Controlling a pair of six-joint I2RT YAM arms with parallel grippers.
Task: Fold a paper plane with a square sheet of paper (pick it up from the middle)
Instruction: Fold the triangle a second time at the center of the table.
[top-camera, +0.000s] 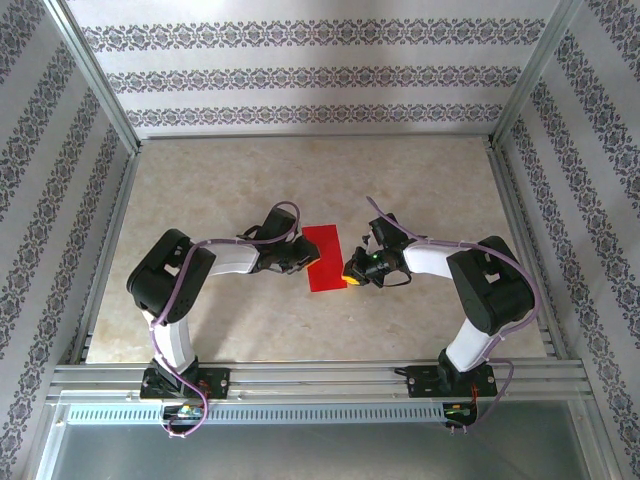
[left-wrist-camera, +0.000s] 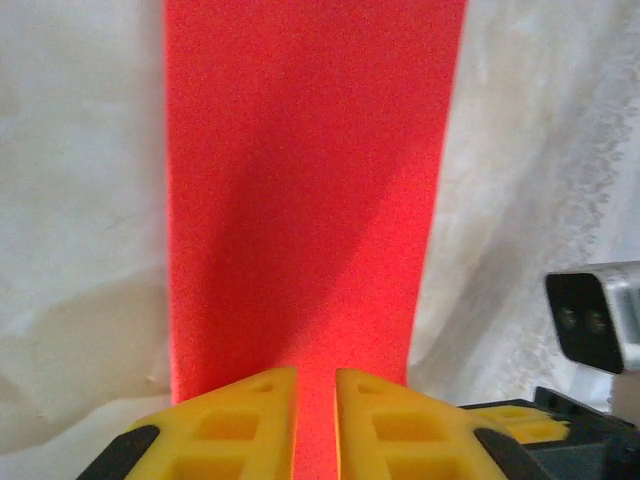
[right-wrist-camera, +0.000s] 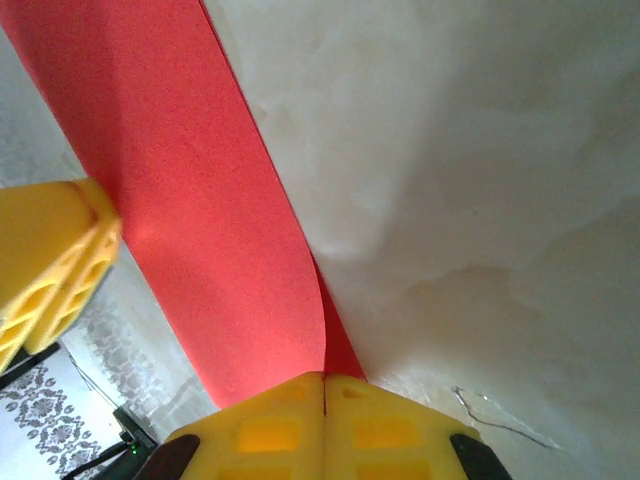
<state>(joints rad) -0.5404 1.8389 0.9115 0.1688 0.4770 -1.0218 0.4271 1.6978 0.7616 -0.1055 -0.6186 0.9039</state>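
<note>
**A:** Where the overhead camera looks down, what lies between the two arms?

**B:** The red sheet of paper (top-camera: 325, 256). It shows as a long narrow rectangle, flat on the tabletop (top-camera: 300, 180) near the middle. The left jaws meet its left edge, and the right jaws sit at its near right corner.

**A:** And from the left wrist?

**B:** The sheet (left-wrist-camera: 310, 180) runs straight away from the yellow fingers (left-wrist-camera: 245, 425). Those jaws stand nearly together, with red showing in the thin slit between them. Whether they actually pinch the paper I cannot tell.

**A:** The right wrist?

**B:** The right jaws are pressed fully together, fingers (right-wrist-camera: 265, 430) touching, with the paper's edge nipped at their tips. The sheet (right-wrist-camera: 170, 170) curls up off the tabletop (right-wrist-camera: 480, 200) there, and a second red layer peeps out beneath. A yellow finger (right-wrist-camera: 50, 250) of the left arm sits at the sheet's other edge.
</note>
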